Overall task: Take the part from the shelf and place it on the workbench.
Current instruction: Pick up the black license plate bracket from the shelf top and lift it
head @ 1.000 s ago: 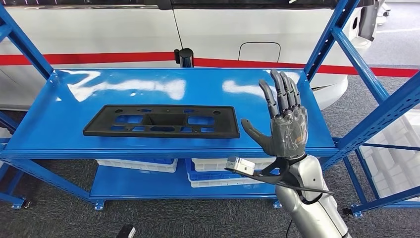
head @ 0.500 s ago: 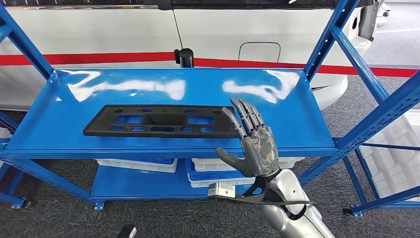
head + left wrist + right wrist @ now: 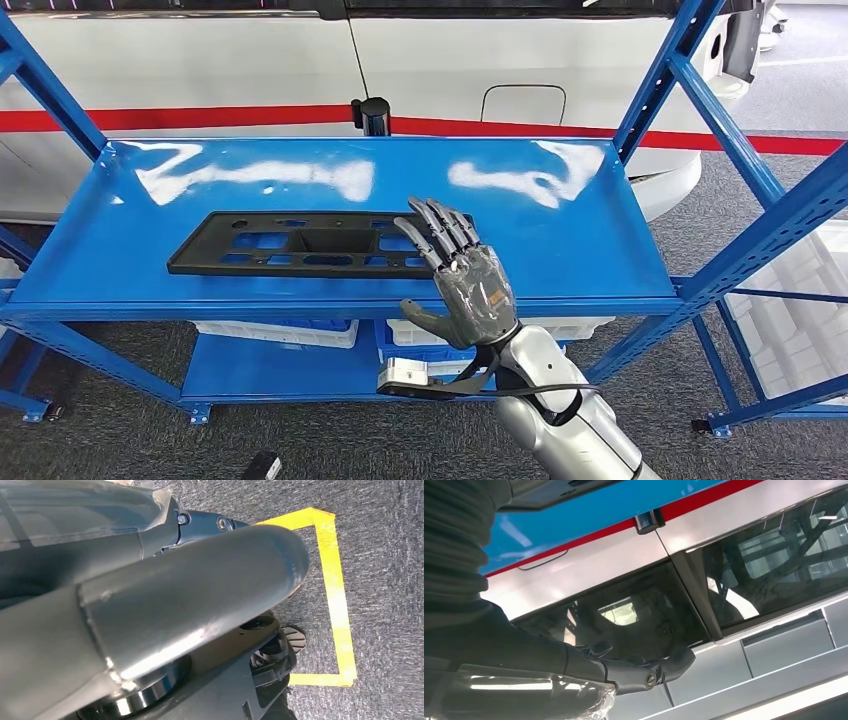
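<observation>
A flat black plastic part point(image 3: 300, 245) with several cut-outs lies lengthwise on the upper blue shelf point(image 3: 570, 240). My right hand point(image 3: 465, 285) is raised in front of the shelf's front edge, palm open and fingers point(image 3: 436, 226) spread, their tips over the part's right end. Whether they touch it I cannot tell. Nothing is held in it. In the right wrist view the right hand point(image 3: 499, 645) reaches out with its dark fingers point(image 3: 644, 672) extended. The left hand point(image 3: 150, 595) shows as a thick grey thumb hanging over the floor; its fingers are hidden.
A white vehicle point(image 3: 200, 70) behind a red barrier belt stands right behind the shelf. Blue uprights point(image 3: 670, 80) frame the shelf at both ends. White bins point(image 3: 275, 332) sit on the lower shelf, and white crates point(image 3: 800, 320) stand at the right. Yellow tape point(image 3: 335, 595) marks the grey carpet.
My right hand has moved left and down, from above the shelf's right half to the part's right end. The part has not moved.
</observation>
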Tool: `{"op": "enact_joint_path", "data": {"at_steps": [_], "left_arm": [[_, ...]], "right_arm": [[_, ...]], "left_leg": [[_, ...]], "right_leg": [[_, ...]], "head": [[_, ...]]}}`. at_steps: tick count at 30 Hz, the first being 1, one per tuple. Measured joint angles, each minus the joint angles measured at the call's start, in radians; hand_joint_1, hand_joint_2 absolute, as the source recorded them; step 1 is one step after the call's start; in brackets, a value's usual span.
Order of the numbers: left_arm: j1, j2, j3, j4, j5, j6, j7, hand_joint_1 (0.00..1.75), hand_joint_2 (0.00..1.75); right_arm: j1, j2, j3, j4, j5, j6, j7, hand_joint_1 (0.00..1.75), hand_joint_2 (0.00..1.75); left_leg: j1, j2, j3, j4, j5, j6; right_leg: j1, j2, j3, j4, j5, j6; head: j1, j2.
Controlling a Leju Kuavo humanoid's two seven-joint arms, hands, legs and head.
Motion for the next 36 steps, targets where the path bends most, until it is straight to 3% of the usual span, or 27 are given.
{"op": "enact_joint_path", "data": {"at_steps": [7, 13, 27, 36], "left_arm": [[-0.007, -0.004, -0.005, 0.000, -0.001, -0.001, 0.021, 0.00, 0.00], [-0.009, -0.006, -0.005, 0.000, 0.004, -0.001, 0.023, 0.00, 0.00], [-0.010, -0.006, -0.005, 0.000, 0.010, -0.002, 0.035, 0.00, 0.00], [-0.004, -0.011, -0.005, 0.000, 0.019, 0.003, 0.031, 0.00, 0.00]], "right_arm": [[-0.080, 0.088, 0.027, 0.139, 0.052, 0.033, 0.042, 0.00, 1.75], [-0.113, 0.131, 0.040, 0.227, 0.061, 0.042, 0.049, 0.00, 1.75], [-0.117, 0.156, 0.076, 0.326, 0.069, 0.062, 0.066, 0.00, 1.75], [-0.131, 0.166, 0.074, 0.426, 0.147, 0.032, 0.120, 0.00, 1.75]], "left_leg": [[0.000, 0.000, 0.000, 0.000, 0.001, 0.000], [0.000, 0.000, 0.000, 0.000, 0.001, 0.001], [0.000, 0.000, 0.000, 0.000, 0.001, 0.001], [0.000, 0.000, 0.000, 0.000, 0.001, 0.001]], "right_leg": [[0.000, 0.000, 0.000, 0.000, 0.000, 0.000], [0.000, 0.000, 0.000, 0.000, 0.000, 0.000], [0.000, 0.000, 0.000, 0.000, 0.000, 0.000], [0.000, 0.000, 0.000, 0.000, 0.000, 0.000]], "head": [[0.000, 0.000], [0.000, 0.000], [0.000, 0.000], [0.000, 0.000]]}}
